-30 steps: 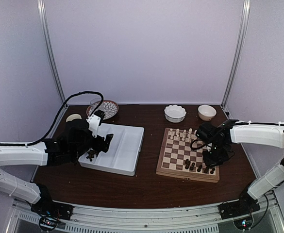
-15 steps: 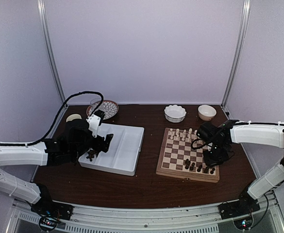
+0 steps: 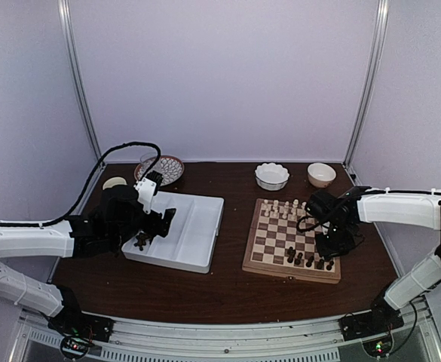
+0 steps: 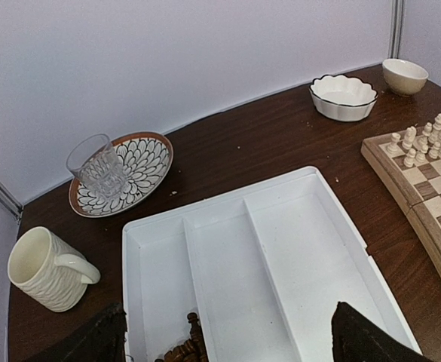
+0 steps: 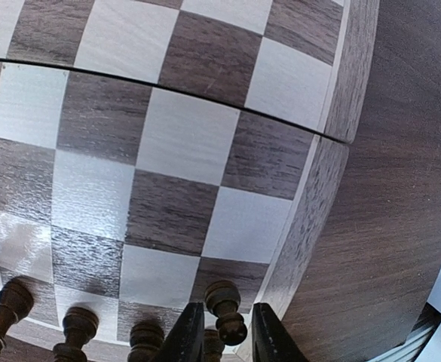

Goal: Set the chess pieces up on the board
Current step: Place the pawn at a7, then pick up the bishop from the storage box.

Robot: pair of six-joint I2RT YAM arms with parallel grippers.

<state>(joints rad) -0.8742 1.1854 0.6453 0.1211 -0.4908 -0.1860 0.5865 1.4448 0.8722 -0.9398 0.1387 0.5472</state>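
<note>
The dark pawn (image 5: 222, 296) stands upright on the board (image 5: 167, 151), on a square in its near-right corner beside the border. It ends a line of other dark pieces (image 5: 77, 328) along that edge. The right tool (image 5: 228, 320) was clenched a moment ago and has just begun to part. Its two black fingers now flank the pawn with a sliver of daylight on either side, so it reads as released. I take that to mean this pawn is placed and the arm is free to lift off for another.

The pieces are turned wood with round heads, narrow necks and flared feet, and they would tip easily if brushed. The board is glossy veneer in pale and brown checks with visible grain, and a seam runs across it. Cream pieces (image 3: 280, 209) fill the far rows.

To the left, more dark pieces (image 4: 186, 348) lie heaped in one slot of a smooth white plastic tray (image 4: 295, 249). The left tool (image 4: 228, 332) hovers over them, spread wide and empty. All of this sits on a dark wood-grain worktop (image 3: 228, 290).
</note>
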